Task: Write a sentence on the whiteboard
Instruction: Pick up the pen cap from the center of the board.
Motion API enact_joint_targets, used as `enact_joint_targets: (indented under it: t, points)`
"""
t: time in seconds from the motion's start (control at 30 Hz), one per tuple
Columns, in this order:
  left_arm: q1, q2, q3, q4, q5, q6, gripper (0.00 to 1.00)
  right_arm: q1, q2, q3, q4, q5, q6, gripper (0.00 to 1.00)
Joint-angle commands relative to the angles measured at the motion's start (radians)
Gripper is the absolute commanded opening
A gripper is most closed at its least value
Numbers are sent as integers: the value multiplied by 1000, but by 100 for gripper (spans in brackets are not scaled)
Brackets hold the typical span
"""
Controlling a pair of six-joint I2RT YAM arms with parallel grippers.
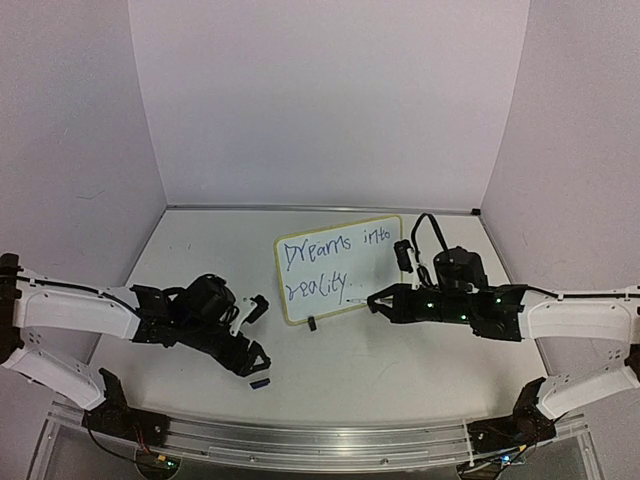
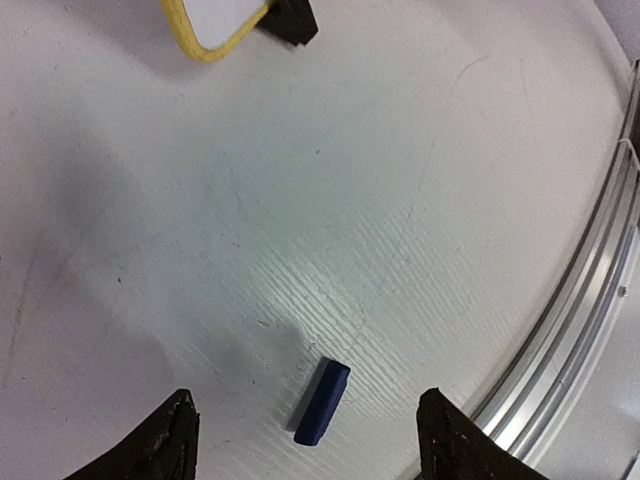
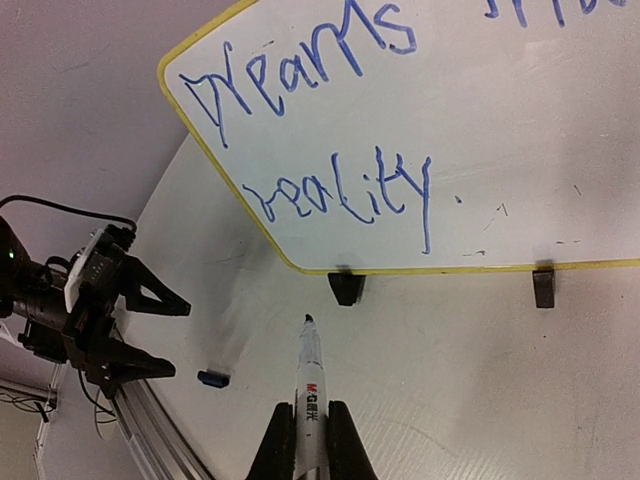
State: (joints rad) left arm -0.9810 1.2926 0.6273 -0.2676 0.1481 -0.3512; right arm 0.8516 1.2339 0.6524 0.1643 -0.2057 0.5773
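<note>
Just in front of the whiteboard (image 3: 520, 120), which already carries the sentence (image 3: 340, 195), my right claw (image 3: 310, 440) clamps the marker (image 3: 310, 385), tip lifted clear, while off its left corner my left claw (image 1: 257, 335) hangs spread over the blue cap (image 2: 322, 402), likely for recapping.

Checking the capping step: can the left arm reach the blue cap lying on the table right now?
Likely yes: the blue cap lies in the open, below and between the left arm's spread fingers, with nothing covering it.
</note>
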Motion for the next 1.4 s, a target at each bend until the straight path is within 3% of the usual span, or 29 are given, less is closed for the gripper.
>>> enact_joint_targets:
  t: [0.0,0.1,0.63,1.37]
  points:
    - [-54,86,18,-27,-78,-9,69,9,-9,-9,24,31,26,0]
    - [-78,122,17,0,-61,-20,61,11,-12,-12,25,35,28,0]
    - [-163,246,23,10,-77,-43,35,12,-79,-66,31,79,50,0]
    - [-286,267,71,-135,-185,-221,32,11,-101,-79,31,93,49,0]
